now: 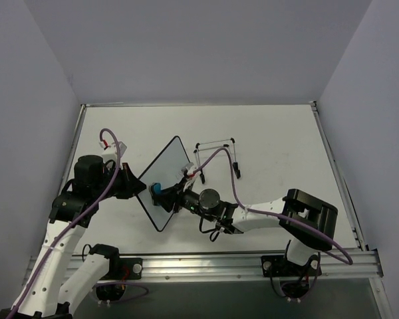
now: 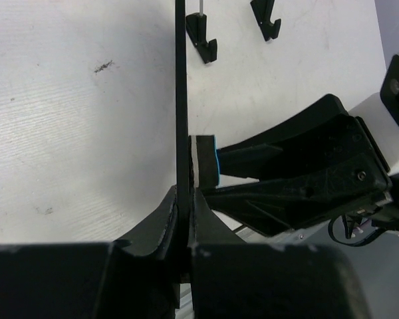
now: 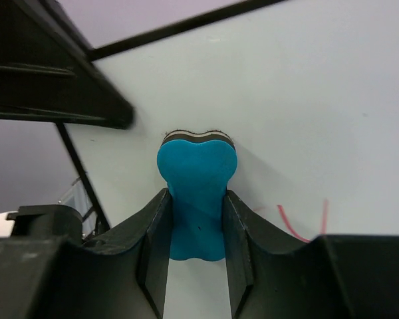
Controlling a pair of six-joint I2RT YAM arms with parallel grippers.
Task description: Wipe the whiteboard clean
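One whiteboard stands on edge over the left half of the tabletop, nearer the near edge than the far one. Whether its lower rim touches the tabletop I cannot tell. The left gripper is clamped narrow on the board's left rim, one finger on each face, and holds it upright. In the top view the board's long axis runs from the near edge toward the far edge, leaning toward the far right corner.

The right gripper is closed on the waist of the one blue eraser. The board's face lies straight ahead of its fingertips, and the eraser's felt side sits flat against that face, touching it, on the board's near half. So the right arm does the wiping and the left only steadies.

In the right wrist view, two thin red strokes appear on the white face just beside the right finger, to the right of the eraser. They look like marks left to clear, so I judge the next wipe should slide along the face toward them while keeping the felt pressed on.

One wire stand sits on the tabletop just to the right of the board, apart from both arms.
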